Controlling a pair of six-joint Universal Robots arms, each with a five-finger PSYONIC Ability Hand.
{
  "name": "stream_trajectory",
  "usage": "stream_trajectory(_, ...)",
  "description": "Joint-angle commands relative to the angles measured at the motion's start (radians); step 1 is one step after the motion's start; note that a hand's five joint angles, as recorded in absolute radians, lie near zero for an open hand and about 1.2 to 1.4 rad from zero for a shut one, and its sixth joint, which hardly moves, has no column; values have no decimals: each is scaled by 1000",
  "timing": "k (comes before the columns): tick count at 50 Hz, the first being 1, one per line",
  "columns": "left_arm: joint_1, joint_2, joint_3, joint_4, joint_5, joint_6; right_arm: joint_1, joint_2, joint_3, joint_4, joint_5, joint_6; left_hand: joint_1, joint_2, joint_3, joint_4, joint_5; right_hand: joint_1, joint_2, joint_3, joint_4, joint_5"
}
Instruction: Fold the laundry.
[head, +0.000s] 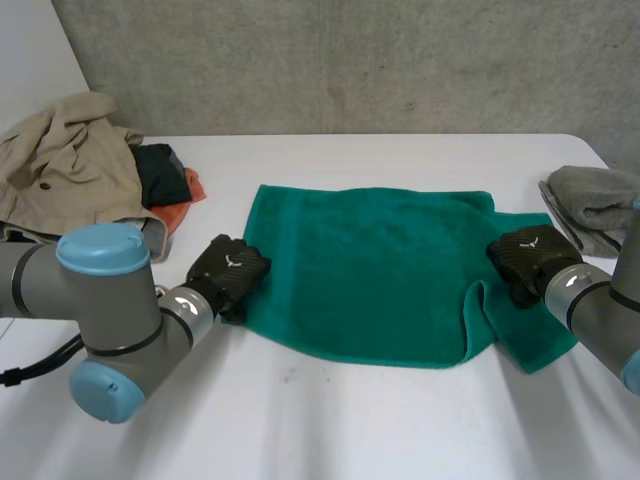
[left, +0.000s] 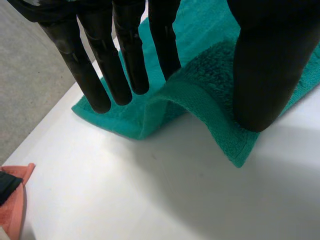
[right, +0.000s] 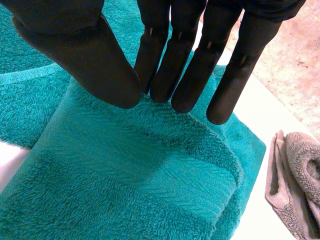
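Green towel (head: 370, 270): lies spread in the middle of the white table (head: 350, 420), mostly flat; its right part is turned over on itself and rumpled
Left hand (head: 228, 268): at the left edge of the towel, near the front corner
Left hand, state: in the left wrist view the hand (left: 125, 50) is open, its fingers straight and spread, with the tips over the towel (left: 215, 95); the thumb presses down on the cloth close to the corner, and a ridge of towel stands up from the table in the wide space between thumb and fingers
Right hand (head: 528, 258): on the right edge of the towel, beside the turned-over part
Right hand, state: in the right wrist view the hand (right: 75, 45) has straight fingers, tips down on the towel (right: 125, 165), with the thumb close beside them; it is pinching the cloth between thumb and fingers
Beige jacket (head: 60, 160): heaped at the far left of the table
Dark cloth (head: 160, 172) and orange cloth (head: 192, 187): lie against the jacket
Grey cloth (head: 595, 200): bunched at the right edge of the table, near the right hand but apart from the towel
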Motion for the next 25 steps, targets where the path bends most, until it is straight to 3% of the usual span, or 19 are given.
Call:
stream_trajectory(1, -2, -22, 9, 1, 1, 4, 0, 0, 1, 0, 0, 0, 68, 75, 72, 79, 83, 288, 215, 197, 195, 240)
stream_trajectory(5, -7, -39, 20, -1, 4, 4, 0, 0, 6, 0, 0, -1, 273, 280, 277, 284, 288, 288, 215, 197, 195, 240)
stream_trajectory(7, -8, -39, 29, -1, 2, 3, 0, -2, 6, 2, 0, 0, 707, 714, 710, 718, 722, 288, 215, 197, 195, 240)
stream_trajectory(12, -21, -21, 40, 4, -22, 4, -2, -8, 6, 8, 8, -1, 735, 741, 738, 745, 749, 288, 215, 197, 195, 240)
stream_trajectory(16, -15, 105, 25, 1, -74, -5, 0, -38, 3, 31, 6, -17, 735, 741, 738, 745, 749, 288, 215, 197, 195, 240)
stream_trajectory(20, 7, 244, -25, -7, -116, -3, -8, -136, -11, 137, 3, -61, 735, 741, 738, 745, 749, 288, 215, 197, 195, 240)
stream_trajectory(25, 62, 442, -121, -63, -120, 6, -12, -244, -40, 390, 0, -239, 735, 741, 738, 745, 749, 288, 215, 197, 195, 240)
